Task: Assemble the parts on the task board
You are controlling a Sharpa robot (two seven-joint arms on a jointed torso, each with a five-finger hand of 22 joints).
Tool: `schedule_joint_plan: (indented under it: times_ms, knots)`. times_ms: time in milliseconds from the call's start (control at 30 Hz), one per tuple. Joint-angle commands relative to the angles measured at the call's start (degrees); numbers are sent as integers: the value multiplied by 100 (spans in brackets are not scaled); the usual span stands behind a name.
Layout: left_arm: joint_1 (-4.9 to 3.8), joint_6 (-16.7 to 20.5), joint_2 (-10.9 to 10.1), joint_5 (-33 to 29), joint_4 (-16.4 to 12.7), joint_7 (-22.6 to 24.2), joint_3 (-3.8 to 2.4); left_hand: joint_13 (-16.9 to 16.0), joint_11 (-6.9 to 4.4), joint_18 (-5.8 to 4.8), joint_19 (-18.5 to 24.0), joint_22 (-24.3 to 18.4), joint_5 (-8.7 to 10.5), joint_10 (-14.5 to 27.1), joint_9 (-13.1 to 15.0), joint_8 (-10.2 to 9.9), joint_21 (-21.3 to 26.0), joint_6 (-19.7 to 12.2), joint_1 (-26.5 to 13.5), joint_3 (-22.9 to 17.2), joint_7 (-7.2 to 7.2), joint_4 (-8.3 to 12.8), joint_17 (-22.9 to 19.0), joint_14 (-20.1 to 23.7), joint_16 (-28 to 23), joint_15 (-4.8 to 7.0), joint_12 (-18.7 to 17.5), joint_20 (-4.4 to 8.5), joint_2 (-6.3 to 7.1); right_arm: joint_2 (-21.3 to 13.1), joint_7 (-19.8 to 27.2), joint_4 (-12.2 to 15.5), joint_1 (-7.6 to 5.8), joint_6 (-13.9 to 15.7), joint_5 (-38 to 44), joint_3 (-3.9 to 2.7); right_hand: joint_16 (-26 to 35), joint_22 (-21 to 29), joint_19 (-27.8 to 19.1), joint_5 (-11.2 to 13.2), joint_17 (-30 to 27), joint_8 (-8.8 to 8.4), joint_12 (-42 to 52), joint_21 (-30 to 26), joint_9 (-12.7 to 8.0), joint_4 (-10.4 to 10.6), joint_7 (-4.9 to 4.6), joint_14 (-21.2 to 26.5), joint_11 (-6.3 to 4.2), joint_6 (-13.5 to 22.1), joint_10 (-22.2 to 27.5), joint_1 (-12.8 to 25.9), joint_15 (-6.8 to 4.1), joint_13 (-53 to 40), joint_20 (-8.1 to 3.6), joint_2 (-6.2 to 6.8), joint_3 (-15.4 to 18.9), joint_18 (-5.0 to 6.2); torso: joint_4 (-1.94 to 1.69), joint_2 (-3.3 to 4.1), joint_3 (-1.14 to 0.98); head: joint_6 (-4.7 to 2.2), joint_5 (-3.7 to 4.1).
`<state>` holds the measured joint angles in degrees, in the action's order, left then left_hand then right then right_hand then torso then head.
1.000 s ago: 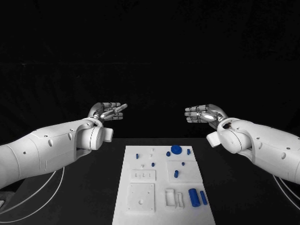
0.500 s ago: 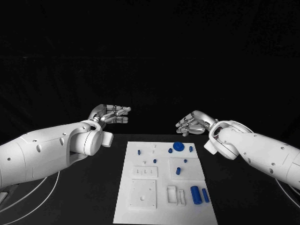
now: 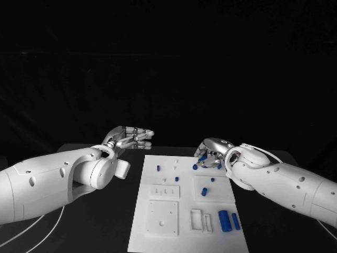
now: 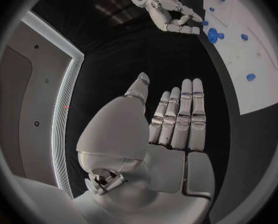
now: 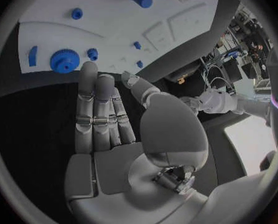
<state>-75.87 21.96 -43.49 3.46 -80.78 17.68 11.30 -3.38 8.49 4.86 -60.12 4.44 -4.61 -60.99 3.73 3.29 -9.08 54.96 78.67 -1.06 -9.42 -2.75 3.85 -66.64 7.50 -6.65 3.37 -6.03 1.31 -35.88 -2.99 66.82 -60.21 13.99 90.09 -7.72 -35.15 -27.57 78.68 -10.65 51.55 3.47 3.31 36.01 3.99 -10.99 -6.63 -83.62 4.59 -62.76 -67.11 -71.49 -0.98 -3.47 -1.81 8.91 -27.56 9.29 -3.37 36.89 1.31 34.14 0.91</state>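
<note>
Over the task board (image 3: 185, 211), right hand (image 3: 211, 152) empty, fingers nearly closed.

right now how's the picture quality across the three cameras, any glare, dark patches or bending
Head view: black backdrop and table swallow all detail; the task board and blue parts stand out crisply, no glare. Left wrist view: fisheye circle in a dark frame, the board edge bows, the left hand is evenly lit. Right wrist view: same bending; the right hand is sharp, the blue gear clear beyond its fingertips.
</note>
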Motion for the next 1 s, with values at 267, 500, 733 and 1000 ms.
schedule_joint_plan:
  times_ms: [267,500,733,1000]
  knots:
    - [-7,-172,-136,40,-248,10,-12,4,-14,-85,59,-5,-24,140,0,29,-13,-128,-55,-19,16,53,0,78,20,-8,8,-1,48,60,-519,-12,44,351,1034,-6,-458,-569,74,66,-236,12,5,178,6,65,-12,-73,-15,-86,-99,26,7,-1,-42,165,-322,-121,-62,214,18,-9,68]
    - [-9,-140,-184,40,-324,-2,-32,4,-15,-90,99,-3,-20,279,-6,24,-37,-257,-66,-102,35,11,-4,131,24,-20,8,-10,139,112,-606,-86,58,255,1064,-6,-668,-811,124,143,-569,11,-3,16,-25,41,-23,-6,40,70,124,-25,54,9,4,225,-357,-91,-58,287,30,-13,105]
    - [-11,-97,-193,38,-384,8,-42,4,-18,-75,107,0,-25,381,-10,19,-53,-347,-66,-141,51,-16,-2,174,-6,-36,8,-24,186,178,-643,-158,62,209,1107,-6,-813,-1073,203,186,-734,11,-1,-193,-26,35,-28,38,49,82,161,-48,63,8,11,233,-327,-79,-74,356,25,-20,111]
    - [-12,-77,-187,36,-402,9,-44,4,-18,-58,108,3,-21,455,-13,16,-75,-415,-59,-188,62,-56,-2,188,-22,-42,8,-34,232,231,-669,-251,65,203,1135,-6,-843,-1220,242,214,-773,11,-2,-304,-26,-3,-40,41,57,102,187,-61,67,8,17,229,-311,-70,-95,444,27,-49,112]
